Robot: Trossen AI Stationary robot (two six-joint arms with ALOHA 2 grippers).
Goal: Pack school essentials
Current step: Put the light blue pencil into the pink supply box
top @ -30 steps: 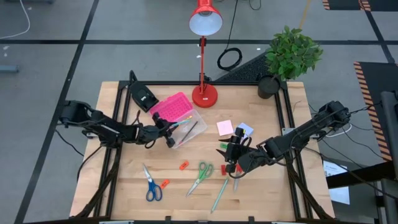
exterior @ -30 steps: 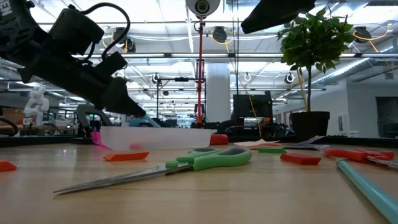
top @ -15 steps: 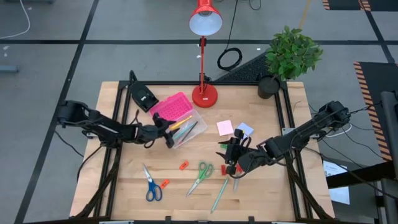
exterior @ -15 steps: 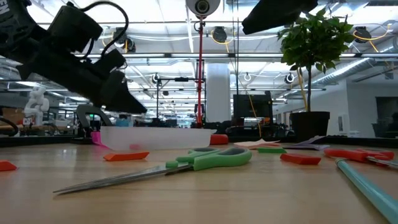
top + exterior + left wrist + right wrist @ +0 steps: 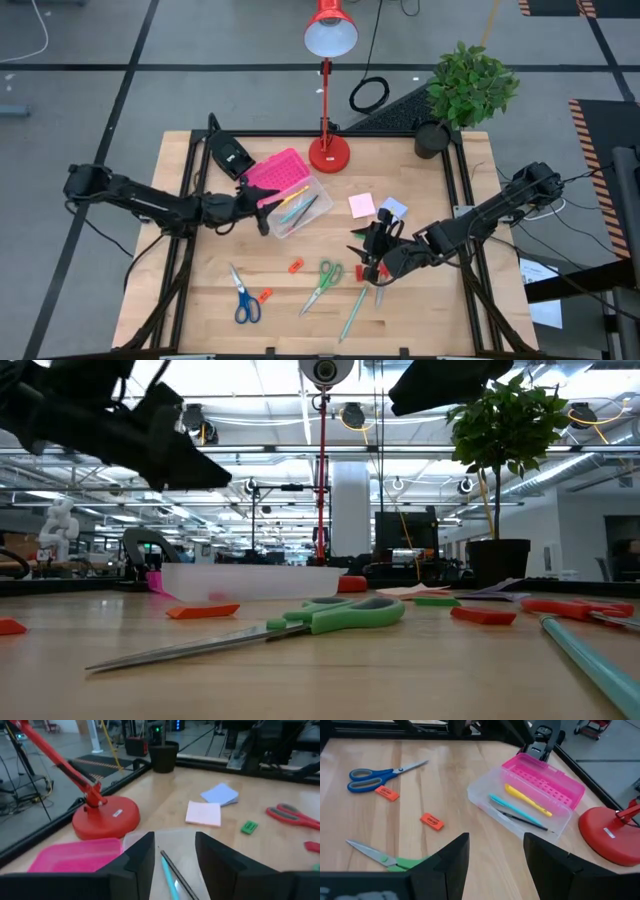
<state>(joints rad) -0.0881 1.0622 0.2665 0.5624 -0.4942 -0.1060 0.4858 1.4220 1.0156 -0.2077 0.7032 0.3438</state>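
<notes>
Left gripper [image 5: 262, 217] hangs empty by the clear box [image 5: 296, 208], fingers apart; pens [image 5: 520, 809] lie inside. Right gripper [image 5: 374, 262], fingers spread, sits over what looks like red scissors [image 5: 292, 816]. Green scissors [image 5: 322, 283] lie on the surface [image 5: 200, 300].

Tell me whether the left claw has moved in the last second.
Yes. The left claw has risen.

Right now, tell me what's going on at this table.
Two robot arms are packing stationery into a clear box with an open pink lid. It already holds a yellow pen, a teal pen and a dark pencil. The left gripper is open at the box's edge; the right gripper hovers open. Blue scissors, green scissors and erasers lie unpacked.
</notes>
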